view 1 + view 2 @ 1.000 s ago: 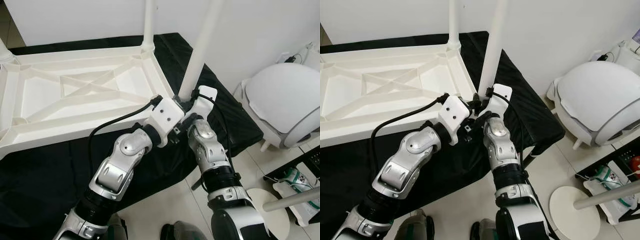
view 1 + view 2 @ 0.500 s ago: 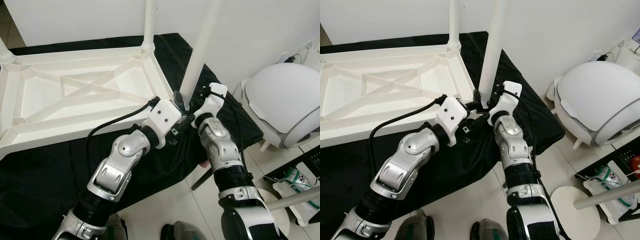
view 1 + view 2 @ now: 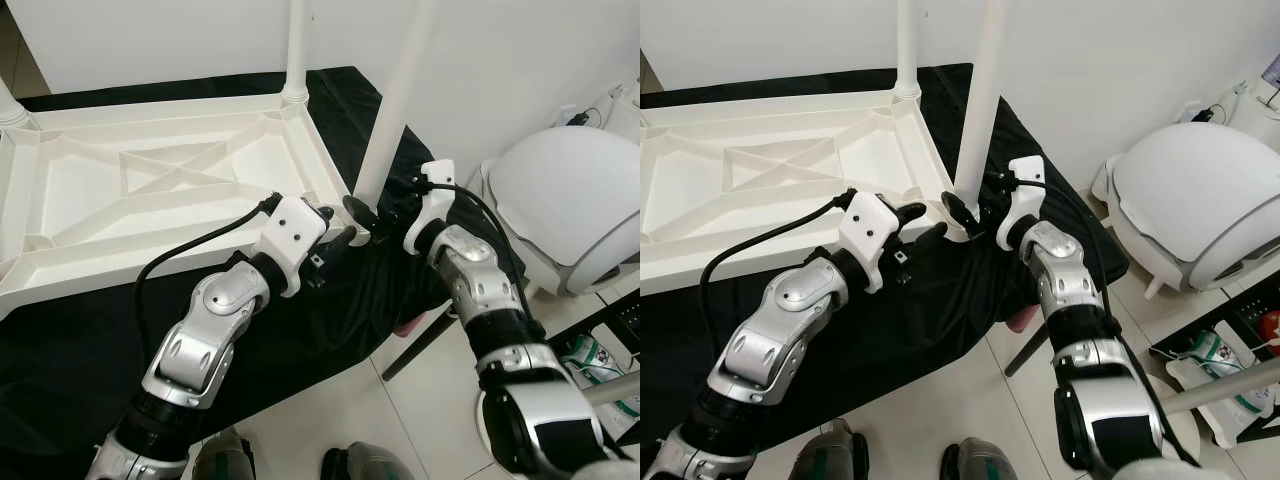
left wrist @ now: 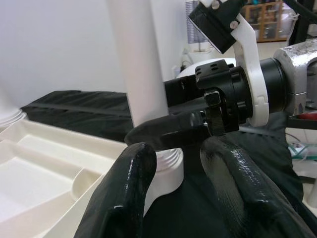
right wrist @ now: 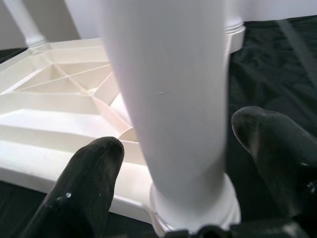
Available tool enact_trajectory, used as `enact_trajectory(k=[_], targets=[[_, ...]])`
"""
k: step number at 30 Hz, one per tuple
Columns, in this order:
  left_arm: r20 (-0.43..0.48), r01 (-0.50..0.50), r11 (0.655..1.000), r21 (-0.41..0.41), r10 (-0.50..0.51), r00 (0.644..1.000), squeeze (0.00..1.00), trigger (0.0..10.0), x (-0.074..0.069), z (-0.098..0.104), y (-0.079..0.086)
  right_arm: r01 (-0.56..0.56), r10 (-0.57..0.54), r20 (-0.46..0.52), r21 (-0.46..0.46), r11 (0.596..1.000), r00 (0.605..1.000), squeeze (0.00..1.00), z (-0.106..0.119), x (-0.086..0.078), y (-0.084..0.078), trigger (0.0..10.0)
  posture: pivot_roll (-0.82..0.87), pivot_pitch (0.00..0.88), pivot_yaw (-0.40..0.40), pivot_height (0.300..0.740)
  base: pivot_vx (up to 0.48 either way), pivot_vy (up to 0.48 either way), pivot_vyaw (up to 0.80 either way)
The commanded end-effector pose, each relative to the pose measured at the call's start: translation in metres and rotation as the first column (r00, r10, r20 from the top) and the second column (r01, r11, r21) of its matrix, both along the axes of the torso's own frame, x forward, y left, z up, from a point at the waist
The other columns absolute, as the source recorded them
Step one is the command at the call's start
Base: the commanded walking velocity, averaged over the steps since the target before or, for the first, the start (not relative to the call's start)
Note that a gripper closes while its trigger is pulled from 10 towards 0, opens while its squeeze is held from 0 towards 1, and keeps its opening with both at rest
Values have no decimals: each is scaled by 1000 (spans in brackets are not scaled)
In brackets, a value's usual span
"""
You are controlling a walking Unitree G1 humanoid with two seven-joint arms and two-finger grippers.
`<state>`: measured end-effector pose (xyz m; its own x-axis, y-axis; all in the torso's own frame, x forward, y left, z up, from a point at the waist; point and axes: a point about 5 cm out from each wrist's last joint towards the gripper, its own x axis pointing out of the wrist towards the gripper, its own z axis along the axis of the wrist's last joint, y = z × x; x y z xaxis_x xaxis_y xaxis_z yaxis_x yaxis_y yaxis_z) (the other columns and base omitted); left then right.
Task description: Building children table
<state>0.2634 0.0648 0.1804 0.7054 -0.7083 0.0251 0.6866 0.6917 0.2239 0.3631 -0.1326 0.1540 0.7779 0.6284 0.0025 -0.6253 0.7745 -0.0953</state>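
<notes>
Left eye view: black cloth (image 3: 300,330), tiled floor (image 3: 340,410)

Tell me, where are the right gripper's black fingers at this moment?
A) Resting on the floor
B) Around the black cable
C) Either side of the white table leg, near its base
C: in the right wrist view the right gripper has one black finger on each side of the white table leg, just above its base.

Upturned white table top (image 3: 150,190) lies on black cloth (image 3: 300,330). Right end effector (image 3: 362,212) at the near corner leg (image 3: 395,95) base, fingers spread. Left end effector (image 3: 335,225) just beside it, open.
</notes>
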Motion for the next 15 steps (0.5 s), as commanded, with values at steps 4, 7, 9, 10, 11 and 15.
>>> enact_trajectory(k=[4,7,9,10,11,15], targets=[[-34,102,995,21,-101,994,0,10000,-10,-3,-5,-29,28,-20,-35,999,999,0,-3,5,-3,10000,0,9,-62,740,0,0,0],[-46,112,994,17,-111,993,0,10000,-13,-4,-5,-43,42,-36,-52,998,998,0,-4,8,-3,10000,9,8,-66,740,0,0,0],[-51,115,993,15,-114,992,0,10000,-14,-4,-5,-55,52,-41,-58,997,998,0,-4,10,-3,10000,17,7,-69,740,0,0,0],[-51,115,993,15,-114,992,0,10000,-14,-4,-5,-55,52,-41,-58,997,998,0,-4,10,-3,10000,17,7,-69,740,0,0,0],[-56,114,993,15,-113,992,0,10000,-15,-4,-5,-59,57,-39,-67,996,998,0,-4,13,-3,10000,24,7,-72,740,0,0,0],[-62,100,995,22,-99,993,0,10000,-16,-4,-1,-68,65,-31,-79,995,997,0,0,17,-1,7804,39,4,-76,740,0,0,0]])
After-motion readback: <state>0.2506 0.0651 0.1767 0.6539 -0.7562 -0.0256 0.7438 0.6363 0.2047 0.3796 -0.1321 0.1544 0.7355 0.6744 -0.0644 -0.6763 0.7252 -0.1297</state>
